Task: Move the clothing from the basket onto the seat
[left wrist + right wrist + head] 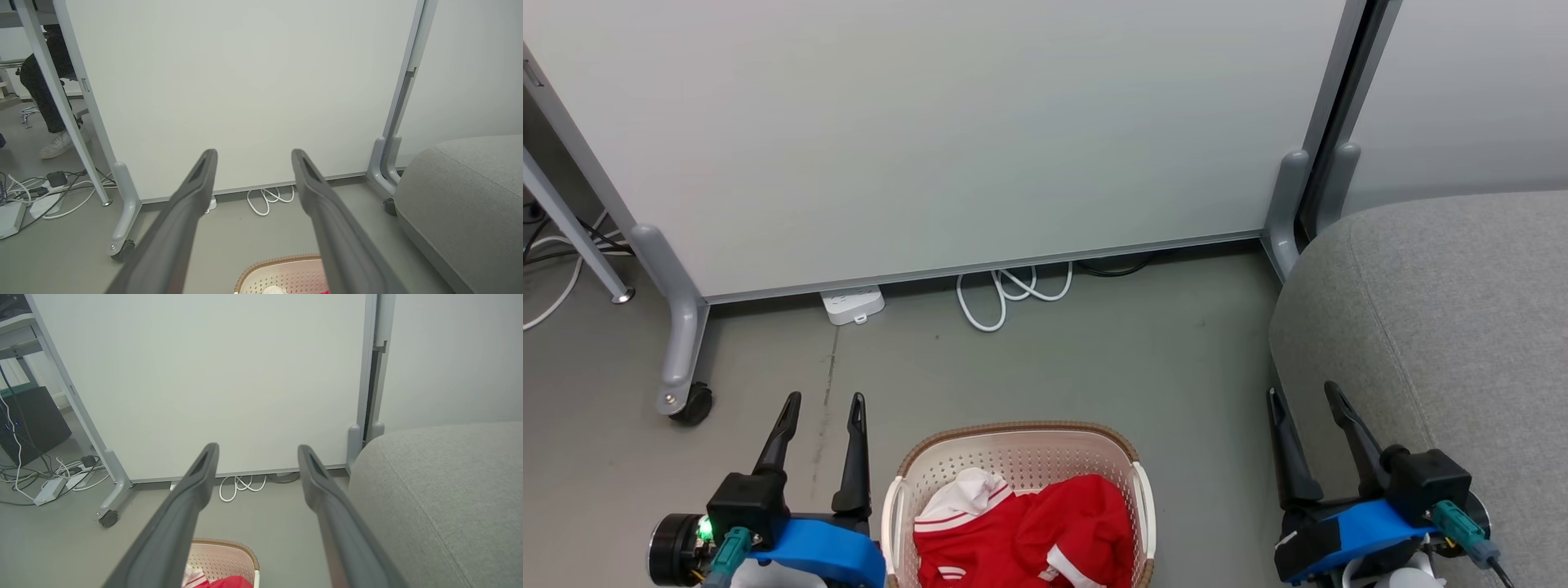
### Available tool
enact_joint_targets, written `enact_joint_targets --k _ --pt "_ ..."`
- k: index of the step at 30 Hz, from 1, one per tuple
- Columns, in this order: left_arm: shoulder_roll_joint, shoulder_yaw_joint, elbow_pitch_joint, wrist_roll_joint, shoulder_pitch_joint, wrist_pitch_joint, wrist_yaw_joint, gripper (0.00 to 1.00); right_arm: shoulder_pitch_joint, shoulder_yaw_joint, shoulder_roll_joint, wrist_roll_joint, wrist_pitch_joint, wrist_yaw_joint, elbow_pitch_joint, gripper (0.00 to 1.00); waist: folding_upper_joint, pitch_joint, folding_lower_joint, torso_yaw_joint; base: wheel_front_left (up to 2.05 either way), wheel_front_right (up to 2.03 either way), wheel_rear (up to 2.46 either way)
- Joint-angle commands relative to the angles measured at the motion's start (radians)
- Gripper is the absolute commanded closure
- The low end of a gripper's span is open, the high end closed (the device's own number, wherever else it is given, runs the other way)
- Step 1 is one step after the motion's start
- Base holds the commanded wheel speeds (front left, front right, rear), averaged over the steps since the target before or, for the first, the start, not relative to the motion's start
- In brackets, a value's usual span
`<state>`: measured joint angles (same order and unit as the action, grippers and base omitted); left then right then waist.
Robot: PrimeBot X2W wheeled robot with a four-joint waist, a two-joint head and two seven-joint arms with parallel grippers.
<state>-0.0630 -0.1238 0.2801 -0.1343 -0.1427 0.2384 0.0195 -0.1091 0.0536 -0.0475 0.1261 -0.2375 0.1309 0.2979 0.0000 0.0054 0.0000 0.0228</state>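
Clothing (pixel 1029 531) was found heaped in the basket (pixel 1013 429) on the floor (pixel 1094 367), left of the seat (pixel 1445 310). The left gripper (pixel 824 400) and the right gripper (pixel 1301 390) were seen spread wide, nothing being gripped or touched.

This looks like an office or lab room: a white partition panel (pixel 947 139) on a grey frame with a castor (pixel 693 403) stands on a bare grey floor (pixel 1094 367), beside a grey upholstered seat (pixel 1445 310). A power strip (pixel 853 305) and a looped white cable (pixel 1005 294) lie under the panel. To the side are tangled cords (pixel 45 192), a dark box with small lights (pixel 32 420) and a person's leg (pixel 41 94) by a desk frame (pixel 61 102).
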Motion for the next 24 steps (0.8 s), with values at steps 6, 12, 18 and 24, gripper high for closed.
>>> enact_joint_targets --k 6,12,18,24 --pt "-0.004 -0.001 0.01 0.053 -0.014 0.016 0.004 0.0 -0.018 0.001 -0.005 -0.057 -0.017 0.0 0.012 0.0 0.0 -0.003 0.0 -0.001 0.0 0.0 0.0" --pt "-0.002 -0.002 0.02 0.09 -0.012 0.027 0.003 0.0 -0.021 0.003 -0.005 -0.097 -0.028 0.0 0.023 0.0 0.0 -0.004 0.0 -0.002 0.0 0.0 0.0" --pt "0.001 0.003 0.026 0.092 -0.013 0.028 -0.001 0.0 -0.025 -0.004 -0.005 -0.1 -0.028 0.0 0.034 0.0 0.0 -0.003 0.0 -0.003 0.0 0.0 0.0" --pt "0.003 0.005 0.036 0.093 -0.014 0.028 -0.004 0.0 -0.025 -0.009 -0.005 -0.098 -0.028 0.0 0.044 0.0 0.0 -0.004 0.0 -0.003 0.0 0.0 0.0"
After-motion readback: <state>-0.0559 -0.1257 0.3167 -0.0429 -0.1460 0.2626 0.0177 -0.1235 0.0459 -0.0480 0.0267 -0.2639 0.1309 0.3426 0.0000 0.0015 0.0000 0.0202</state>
